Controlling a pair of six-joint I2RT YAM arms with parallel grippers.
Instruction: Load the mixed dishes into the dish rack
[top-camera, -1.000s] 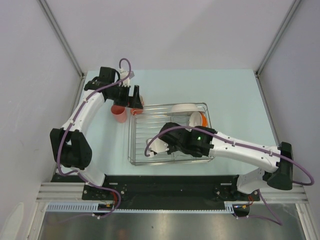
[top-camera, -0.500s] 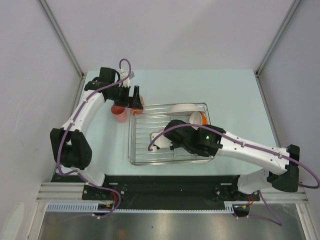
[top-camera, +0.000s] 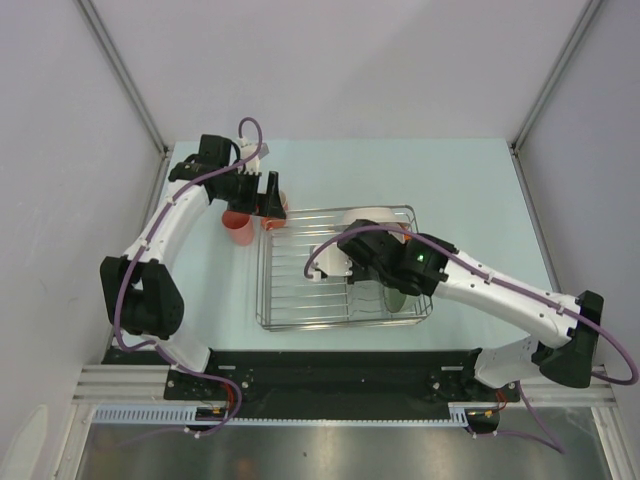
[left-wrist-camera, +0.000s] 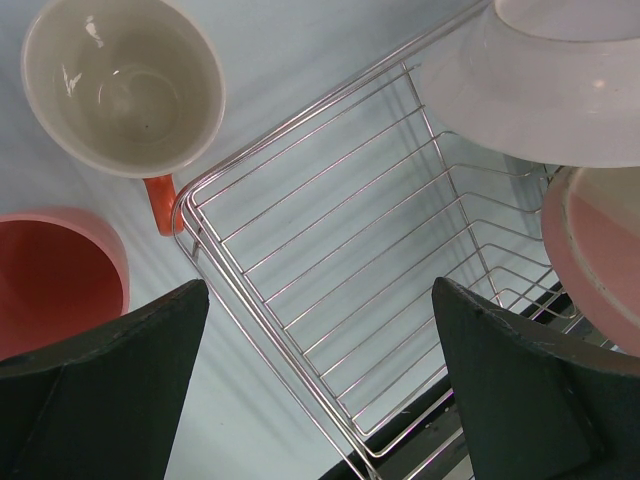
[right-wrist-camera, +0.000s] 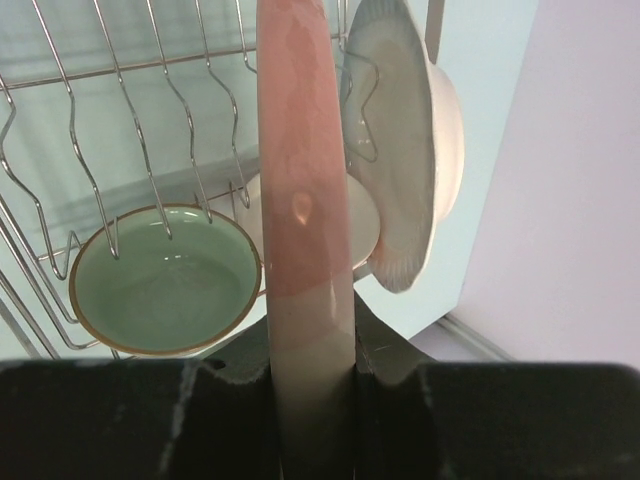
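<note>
I am looking through the right wrist camera, where the right gripper (right-wrist-camera: 310, 365) is clamping the pink-and-cream plate (right-wrist-camera: 303, 200) edge-on between its fingers. The fingers are showing only as dark blurs at the bottom, and the plate's lower edge is running out of frame. The plate is hanging upright over the dish rack (right-wrist-camera: 120, 110), and I cannot tell whether it is touching any wire. Left of it the pale green bowl (right-wrist-camera: 165, 285) is sitting behind the tines, its inside facing the camera. To the right the white shallow plate (right-wrist-camera: 405, 150) is standing on edge. A cream rounded shape behind the held plate is mostly covered, and I cannot make out what it is. In the top view the right arm is blocking much of that end of the rack.

The left gripper (left-wrist-camera: 318, 320) is hovering above the rack's far left corner, jaws spread wide with nothing between them. The orange mug (left-wrist-camera: 125, 85) is sitting mouth-up on the table (left-wrist-camera: 300, 50), its handle just beside that corner. The pink tumbler (left-wrist-camera: 55, 275) is sitting near it, cut off by the frame edge and one finger.
</note>
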